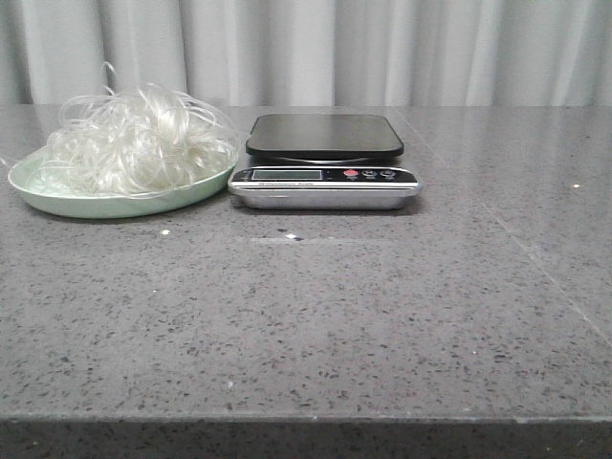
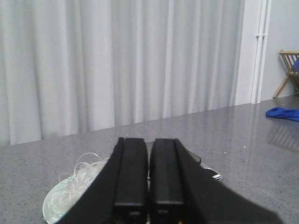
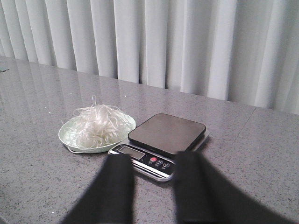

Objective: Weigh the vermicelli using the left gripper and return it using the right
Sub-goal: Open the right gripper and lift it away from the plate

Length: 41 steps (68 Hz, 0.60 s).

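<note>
The vermicelli (image 1: 134,139) is a fluffy mound of white looping strands on a pale green plate (image 1: 115,201) at the back left of the table. It also shows in the right wrist view (image 3: 97,127) and partly in the left wrist view (image 2: 77,184). The scale (image 1: 325,163) stands right of the plate, its black platform (image 1: 325,134) bare. My left gripper (image 2: 148,142) is shut and empty, well short of the plate. My right gripper (image 3: 152,161) is open and empty, short of the scale (image 3: 163,140). Neither gripper shows in the front view.
A white curtain (image 1: 306,48) hangs behind the grey speckled table (image 1: 306,316). In the left wrist view a blue cloth (image 2: 282,113) lies at the far side of the table, and a wooden rack (image 2: 289,70) stands beyond it.
</note>
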{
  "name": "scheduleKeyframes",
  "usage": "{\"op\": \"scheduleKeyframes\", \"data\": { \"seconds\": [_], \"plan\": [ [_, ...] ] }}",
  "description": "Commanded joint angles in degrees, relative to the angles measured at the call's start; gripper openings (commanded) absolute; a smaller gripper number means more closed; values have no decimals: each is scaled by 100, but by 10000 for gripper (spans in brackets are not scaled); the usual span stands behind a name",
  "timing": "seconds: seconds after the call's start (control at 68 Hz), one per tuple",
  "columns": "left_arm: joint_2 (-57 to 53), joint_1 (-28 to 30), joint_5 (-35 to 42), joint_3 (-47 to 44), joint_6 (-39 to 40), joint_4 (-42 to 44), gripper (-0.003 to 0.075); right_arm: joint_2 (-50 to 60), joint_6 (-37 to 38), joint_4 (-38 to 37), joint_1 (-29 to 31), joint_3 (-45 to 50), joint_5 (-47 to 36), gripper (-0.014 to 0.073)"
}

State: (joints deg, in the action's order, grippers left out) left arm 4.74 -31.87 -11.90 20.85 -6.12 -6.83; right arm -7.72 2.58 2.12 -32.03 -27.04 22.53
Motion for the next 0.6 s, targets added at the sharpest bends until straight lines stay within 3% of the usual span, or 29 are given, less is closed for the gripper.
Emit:
{"op": "scheduleKeyframes", "data": {
  "seconds": [0.0,0.588],
  "plan": [
    [61,-10,431,137,5,-61,127,-62,-57,-98,29,-130,-427,141],
    [61,-10,446,125,5,-61,127,-62,-57,-98,29,-130,-253,167]
  ]
}}
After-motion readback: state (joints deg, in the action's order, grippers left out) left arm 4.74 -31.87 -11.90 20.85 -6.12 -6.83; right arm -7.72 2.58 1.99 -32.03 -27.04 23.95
